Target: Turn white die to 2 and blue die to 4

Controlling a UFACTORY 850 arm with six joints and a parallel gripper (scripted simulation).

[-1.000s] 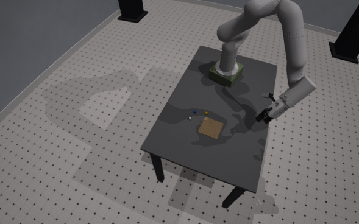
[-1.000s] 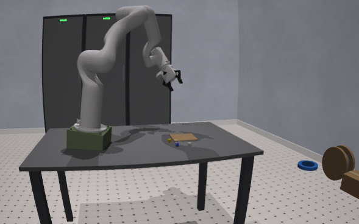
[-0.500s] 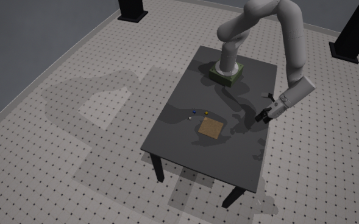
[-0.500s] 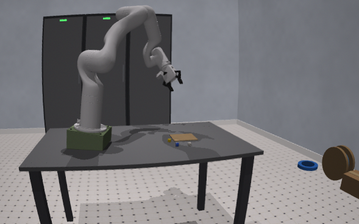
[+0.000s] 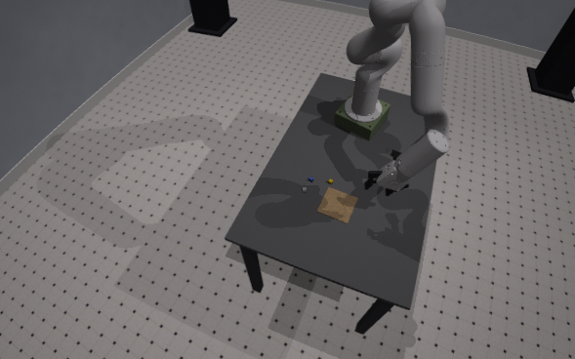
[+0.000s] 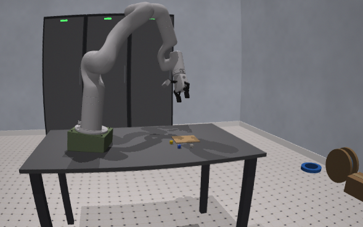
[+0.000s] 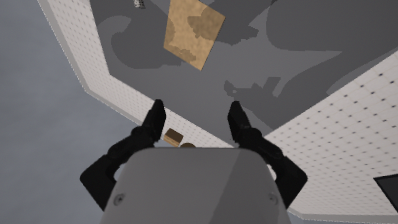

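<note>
Two tiny, light, hard dice, white die (image 5: 304, 189) and blue die (image 5: 310, 179), left of centre, want pinching across opposite flat faces; the gripper (image 5: 380, 184) gapes wide, empty.

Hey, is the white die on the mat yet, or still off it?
Off it. The white die sits on the bare table beside the mat, near the blue die and yellow die.

- dark grey rectangular table (image 6: 72, 160) on black legs
- tall black cabinet (image 6: 63, 77) with green lights, at the back wall
- blue ring (image 6: 310, 167) on dotted tile floor
- brown wooden spool (image 6: 338, 165) beside brown cardboard box (image 6: 362, 186)
</note>
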